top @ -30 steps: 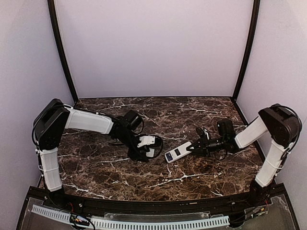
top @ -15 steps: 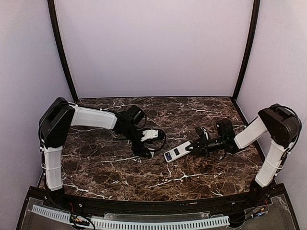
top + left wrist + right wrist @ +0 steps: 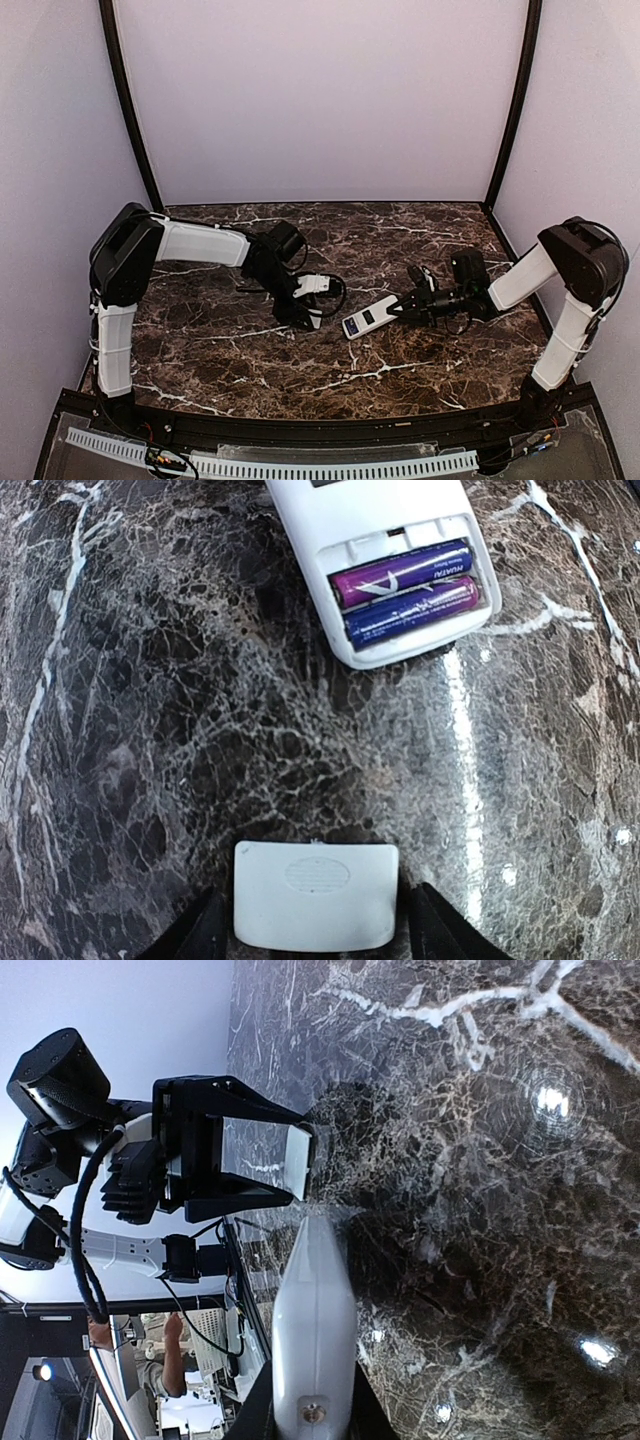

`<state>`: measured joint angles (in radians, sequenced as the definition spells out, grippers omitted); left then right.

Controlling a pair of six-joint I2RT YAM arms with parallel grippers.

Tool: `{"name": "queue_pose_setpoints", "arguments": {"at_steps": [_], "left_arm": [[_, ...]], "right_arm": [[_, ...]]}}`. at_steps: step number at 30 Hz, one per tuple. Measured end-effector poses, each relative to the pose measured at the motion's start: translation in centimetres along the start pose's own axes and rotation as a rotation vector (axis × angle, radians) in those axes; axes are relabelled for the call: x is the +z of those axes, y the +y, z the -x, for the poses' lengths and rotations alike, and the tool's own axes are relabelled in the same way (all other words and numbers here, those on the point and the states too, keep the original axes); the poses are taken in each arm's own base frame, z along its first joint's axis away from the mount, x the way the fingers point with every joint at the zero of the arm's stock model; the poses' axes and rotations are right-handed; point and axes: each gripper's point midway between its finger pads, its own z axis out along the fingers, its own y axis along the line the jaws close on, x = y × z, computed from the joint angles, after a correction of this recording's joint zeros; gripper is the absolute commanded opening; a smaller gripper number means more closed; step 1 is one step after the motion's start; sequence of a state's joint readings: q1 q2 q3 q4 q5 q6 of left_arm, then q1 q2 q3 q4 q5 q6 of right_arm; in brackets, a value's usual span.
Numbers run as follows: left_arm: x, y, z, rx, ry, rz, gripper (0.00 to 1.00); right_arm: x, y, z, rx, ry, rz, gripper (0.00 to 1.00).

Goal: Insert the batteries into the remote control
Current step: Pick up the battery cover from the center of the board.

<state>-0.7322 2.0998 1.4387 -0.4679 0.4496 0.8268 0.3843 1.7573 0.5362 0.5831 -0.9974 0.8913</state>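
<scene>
The remote control (image 3: 368, 318) lies white back up in mid-table. In the left wrist view (image 3: 360, 515) its open recess holds two batteries (image 3: 405, 575), dark blue and purple, side by side. My right gripper (image 3: 403, 309) is shut on the remote's right end; its wrist view shows the remote (image 3: 312, 1320) edge-on between the jaws of the right gripper (image 3: 312, 1410). My left gripper (image 3: 312, 318) is closing on the small white cover plate (image 3: 315, 895), lying flat just short of the remote's open end. The left gripper (image 3: 315, 925) sits low over the table.
The dark marble table (image 3: 300, 370) is walled by pale panels at the back and both sides. A black rail (image 3: 300, 430) runs along the near edge. The left arm's cable (image 3: 335, 290) loops beside its gripper.
The left arm has swung right and slightly back. The right gripper and the remote have stayed put.
</scene>
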Motion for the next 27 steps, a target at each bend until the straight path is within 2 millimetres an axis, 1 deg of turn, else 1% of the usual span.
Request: {"name": "queue_pose_setpoints", "arguments": {"at_steps": [7, 11, 17, 27], "left_arm": [[0.1, -0.6, -0.3, 0.02, 0.024, 0.025, 0.51], [0.1, -1.6, -0.3, 0.032, 0.037, 0.036, 0.47], [0.0, -2.7, -0.5, 0.013, 0.034, 0.05, 0.39], [0.2, -4.9, 0.2, -0.088, -0.042, 0.068, 0.37]], "right_arm": [[0.1, -0.1, 0.1, 0.001, -0.007, -0.003, 0.0], [0.2, -0.4, -0.3, 0.017, -0.013, -0.013, 0.0], [0.6, -0.4, -0.8, 0.036, -0.027, -0.01, 0.0], [1.1, -0.6, -1.5, 0.067, -0.062, 0.006, 0.0]]}}
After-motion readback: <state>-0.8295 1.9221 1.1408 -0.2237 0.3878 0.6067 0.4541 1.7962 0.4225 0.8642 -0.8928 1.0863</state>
